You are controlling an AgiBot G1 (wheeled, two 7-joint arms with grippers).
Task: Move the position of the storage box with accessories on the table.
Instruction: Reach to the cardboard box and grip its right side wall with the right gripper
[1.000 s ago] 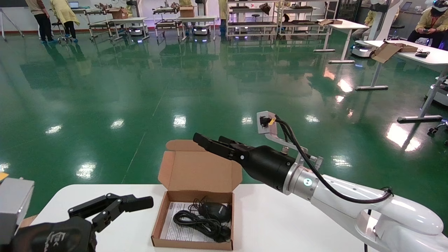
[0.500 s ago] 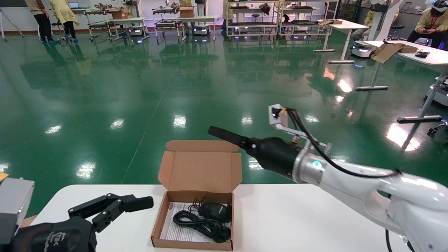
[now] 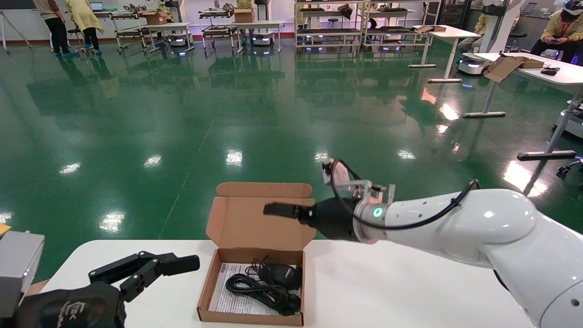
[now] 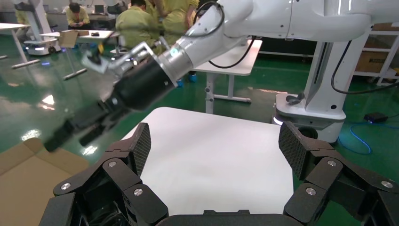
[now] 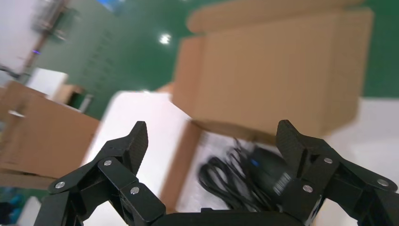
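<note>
Brown storage box (image 3: 257,228), black mouse (image 3: 280,274), white table (image 3: 387,291)

We see the storage box (image 3: 251,291), a shallow brown cardboard mailer, lying flat on the white table (image 3: 387,291) near its far edge, lid flap standing upright at the box's back. Inside the box lies a white printed paper sheet (image 3: 224,296), and on that sheet rests a black mouse (image 3: 280,274) with its black cable (image 3: 255,290) coiled beside it.
</note>
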